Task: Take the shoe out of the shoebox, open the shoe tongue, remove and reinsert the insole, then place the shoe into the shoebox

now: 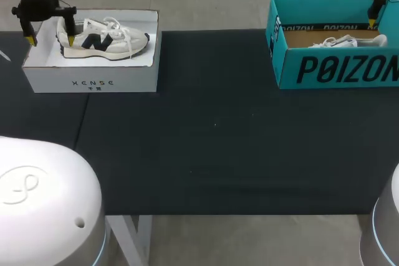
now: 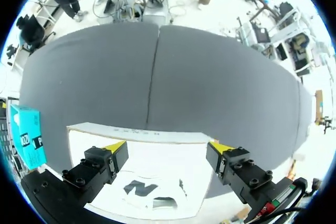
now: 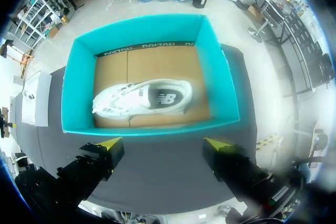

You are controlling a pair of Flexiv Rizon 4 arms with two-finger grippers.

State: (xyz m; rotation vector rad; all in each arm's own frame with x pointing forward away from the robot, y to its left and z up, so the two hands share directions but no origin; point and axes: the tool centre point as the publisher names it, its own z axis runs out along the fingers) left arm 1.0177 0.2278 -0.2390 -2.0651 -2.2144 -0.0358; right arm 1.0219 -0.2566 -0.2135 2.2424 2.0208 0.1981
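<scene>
- My left fingers [image 1: 70, 40], spread apart, hover over the white cardboard shoebox [image 1: 90, 82]. A white-and-navy sneaker [image 1: 103, 40] lies inside it.
- My right fingers [image 3: 110, 144], also apart, hang above the teal cardboard shoebox [image 3: 79, 87]. It holds a white sneaker [image 3: 144, 98] sitting upright.
- For a clean lift, I judge I should drop straight down, straddle the heel and keep clear of the walls.

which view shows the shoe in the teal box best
Right wrist view: it looks down into the teal box, showing the whole white shoe. Head view shows only its top above the wall; left wrist view shows none.
</scene>
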